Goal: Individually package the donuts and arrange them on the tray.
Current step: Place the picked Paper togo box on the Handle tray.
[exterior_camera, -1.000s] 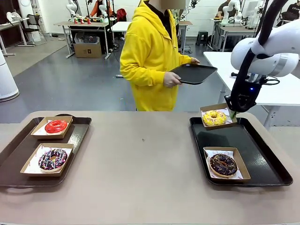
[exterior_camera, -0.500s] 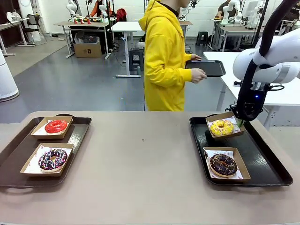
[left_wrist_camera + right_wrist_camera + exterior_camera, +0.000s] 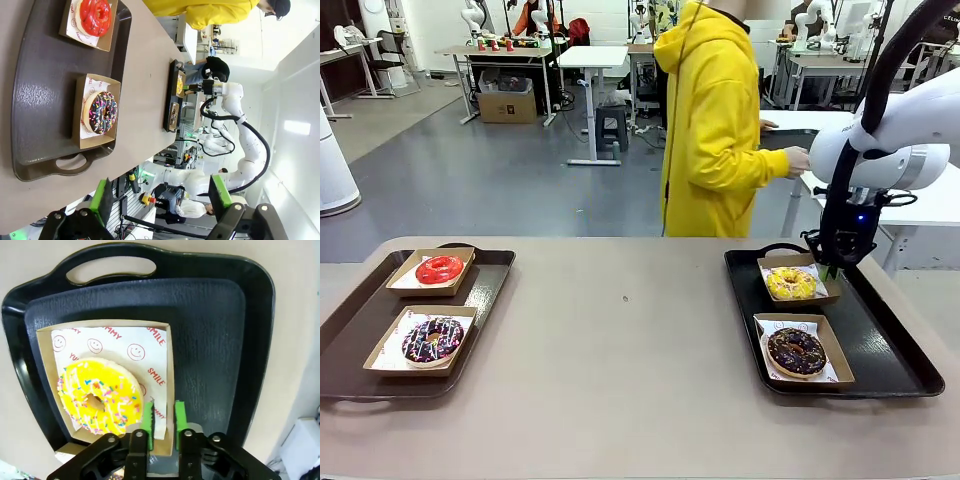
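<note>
The right gripper (image 3: 162,415) straddles the wall of the yellow donut's box (image 3: 169,365), jaws slightly parted, set on the tray (image 3: 880,330); next, lift clear. Left jaws gape.

I see two boxed donuts (image 3: 440,269) on the left tray (image 3: 490,285) and two on the right tray (image 3: 875,325) (one box behind the other).

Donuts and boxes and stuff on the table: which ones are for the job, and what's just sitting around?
For the job:
yellow donut
chocolate donut
red donut
purple sprinkled donut
cardboard boxes
right tray
left tray

Just around:
cardboard carton on the floor
stool
</note>
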Motion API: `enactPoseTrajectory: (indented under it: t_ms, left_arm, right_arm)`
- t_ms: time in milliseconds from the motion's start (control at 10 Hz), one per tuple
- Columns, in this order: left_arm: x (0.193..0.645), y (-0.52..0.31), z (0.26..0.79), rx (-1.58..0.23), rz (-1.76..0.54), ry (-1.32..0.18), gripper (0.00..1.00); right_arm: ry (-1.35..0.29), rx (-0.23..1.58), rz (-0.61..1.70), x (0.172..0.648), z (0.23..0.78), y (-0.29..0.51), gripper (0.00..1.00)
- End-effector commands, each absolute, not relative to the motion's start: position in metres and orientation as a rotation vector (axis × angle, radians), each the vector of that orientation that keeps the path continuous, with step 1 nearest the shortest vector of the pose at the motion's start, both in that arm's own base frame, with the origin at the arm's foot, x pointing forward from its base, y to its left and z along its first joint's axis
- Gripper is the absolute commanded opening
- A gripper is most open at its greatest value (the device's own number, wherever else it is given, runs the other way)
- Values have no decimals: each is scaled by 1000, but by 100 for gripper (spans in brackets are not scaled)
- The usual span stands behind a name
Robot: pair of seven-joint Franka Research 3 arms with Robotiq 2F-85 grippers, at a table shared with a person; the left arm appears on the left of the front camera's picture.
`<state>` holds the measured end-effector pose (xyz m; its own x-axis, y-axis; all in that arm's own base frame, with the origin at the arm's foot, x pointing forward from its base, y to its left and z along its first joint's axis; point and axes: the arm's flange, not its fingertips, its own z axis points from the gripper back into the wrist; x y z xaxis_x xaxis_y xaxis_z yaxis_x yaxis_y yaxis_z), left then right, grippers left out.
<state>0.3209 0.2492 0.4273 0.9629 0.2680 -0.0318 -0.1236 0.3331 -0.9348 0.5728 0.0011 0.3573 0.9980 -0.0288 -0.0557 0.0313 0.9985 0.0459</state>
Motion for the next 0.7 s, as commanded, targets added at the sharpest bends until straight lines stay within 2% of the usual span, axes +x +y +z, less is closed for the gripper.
enactPoseTrajectory:
  t_ms: [0,100,200,300,400,600]
  left_arm:
    - [317,249,429,-1197,249,-135,100]
    - [317,249,429,-1197,249,-135,100]
    - [317,249,429,-1197,249,-135,100]
    - [317,249,429,-1197,249,-135,100]
    - [317,249,429,-1197,249,-135,100]
    - [317,249,429,-1197,249,-135,100]
  right_arm:
    - [36,32,-30,571,367,1,100]
    - [38,33,-32,572,366,0,100]
    - [41,31,-33,571,366,0,86]
    - [42,33,-34,571,366,0,95]
    - [43,36,-36,572,367,-1,100]
    - [40,43,-37,572,368,-3,100]
